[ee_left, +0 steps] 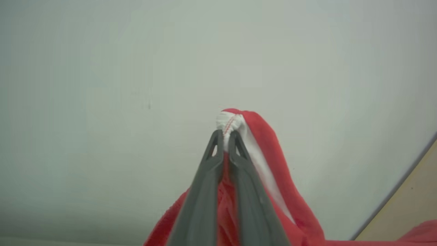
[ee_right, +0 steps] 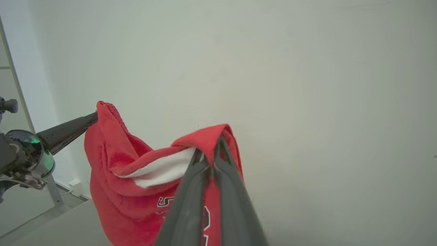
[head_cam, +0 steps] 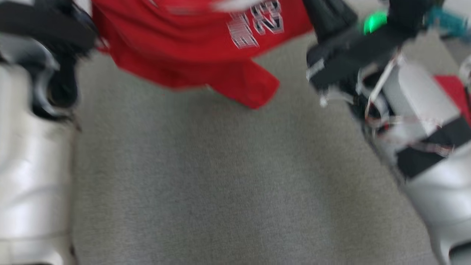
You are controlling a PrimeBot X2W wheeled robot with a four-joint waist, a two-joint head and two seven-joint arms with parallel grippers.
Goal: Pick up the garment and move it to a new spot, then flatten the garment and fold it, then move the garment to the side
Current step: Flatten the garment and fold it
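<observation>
The garment (head_cam: 198, 51) is bright red, with a white lining (ee_right: 164, 171) inside its neck edge, red stitching (ee_left: 229, 123) across that white, and black numerals (head_cam: 266, 18) outlined in white on its far right part. The surface (head_cam: 220, 184) beneath is a plain mid grey, the wall (ee_left: 136, 68) a pale grey-white, and a panel (ee_left: 406, 212) at its right is tan. The left gripper (ee_left: 226, 136) and right gripper (ee_right: 209, 153) have dark grey fingers (ee_right: 184, 205); the left forearm (head_cam: 29, 176) is silver-white, the right forearm (head_cam: 423, 95) silver-white with black bands, with a green light (head_cam: 375, 22) on its black wrist.
</observation>
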